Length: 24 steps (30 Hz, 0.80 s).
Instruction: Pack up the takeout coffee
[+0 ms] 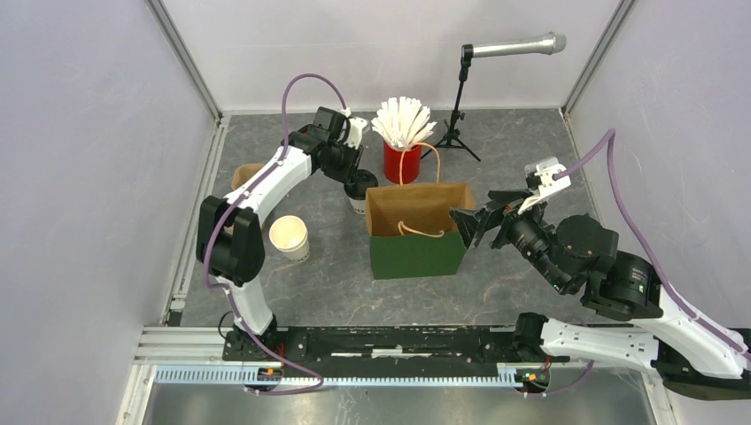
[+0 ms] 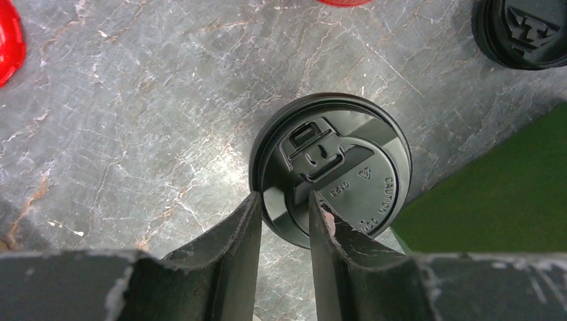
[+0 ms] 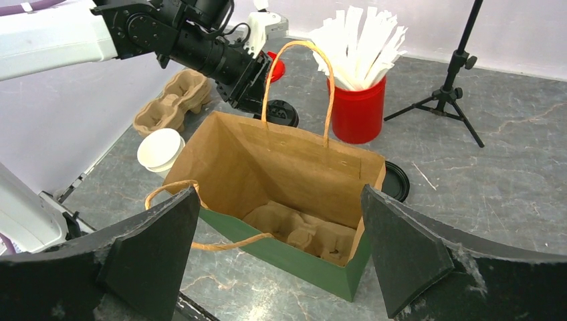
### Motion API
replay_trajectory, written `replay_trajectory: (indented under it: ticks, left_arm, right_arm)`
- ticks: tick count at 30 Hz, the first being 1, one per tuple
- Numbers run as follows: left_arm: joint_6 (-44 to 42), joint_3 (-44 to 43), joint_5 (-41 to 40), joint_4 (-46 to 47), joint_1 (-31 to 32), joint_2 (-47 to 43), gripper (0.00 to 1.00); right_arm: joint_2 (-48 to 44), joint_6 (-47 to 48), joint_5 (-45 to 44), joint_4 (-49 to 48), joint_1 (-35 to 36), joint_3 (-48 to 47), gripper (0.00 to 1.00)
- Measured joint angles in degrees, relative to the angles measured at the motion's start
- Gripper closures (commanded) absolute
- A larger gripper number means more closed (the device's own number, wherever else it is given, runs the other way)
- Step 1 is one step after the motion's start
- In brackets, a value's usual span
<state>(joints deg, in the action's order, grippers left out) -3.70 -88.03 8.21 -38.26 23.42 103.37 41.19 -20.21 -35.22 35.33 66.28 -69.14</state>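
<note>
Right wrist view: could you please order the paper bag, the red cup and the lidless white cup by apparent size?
1. paper bag, by far.
2. red cup.
3. white cup.
The bag's nearness to the camera exaggerates its lead.

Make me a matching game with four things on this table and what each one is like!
Things:
1. red cup
2. green bag
3. white cup left of the bag
4. cup under the left gripper

Clues:
A. black lid on top
B. open, no lid
C. full of white sticks
D. pulp carrier inside

Pairs: 1-C, 2-D, 3-B, 4-A.
</note>
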Motion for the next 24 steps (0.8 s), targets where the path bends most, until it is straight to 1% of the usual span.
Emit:
replay_trajectory:
  ticks: [4,8,10,15,16,18,19,24]
  left_arm:
    - [-1.2,-0.9,1.5,-0.4,-0.3,1.1,0.65]
    - [-2.8,-1.3,2.5,-0.7,-0.5,1.2,0.76]
    - [-3.2,-1.3,2.7,-0.7,-0.5,1.2,0.78]
    - [-3.3,-1.3,3.0,-0.7,-0.5,1.3,0.76]
    - [-3.3,-1.3,3.1,-0.7,-0.5,1.3,0.74]
    - [-3.3,-1.3,3.4,-0.6,-0.5,1.4,0.68]
    - [-3.3,-1.4,3.7,-0.7,-0.5,1.5,0.67]
    - [-3.4,-1.5,4.5,-0.2,-0.6,2.1,0.66]
  right_arm:
    - [-0.2,-0.6,0.0,0.2,0.0,0.0,0.02]
    - [-0.4,-1.0,0.0,0.5,0.0,0.0,0.02]
    - [-0.4,-1.0,0.0,0.7,0.0,0.0,0.02]
    - [-0.4,-1.1,0.0,0.8,0.0,0.0,0.02]
    - [-0.4,-1.1,0.0,0.8,0.0,0.0,0.02]
    - [-0.4,-1.1,0.0,0.8,0.0,0.0,0.02]
    - [-0.4,-1.2,0.0,0.8,0.0,0.0,0.02]
    - [-0.4,-1.7,0.0,0.9,0.0,0.0,0.02]
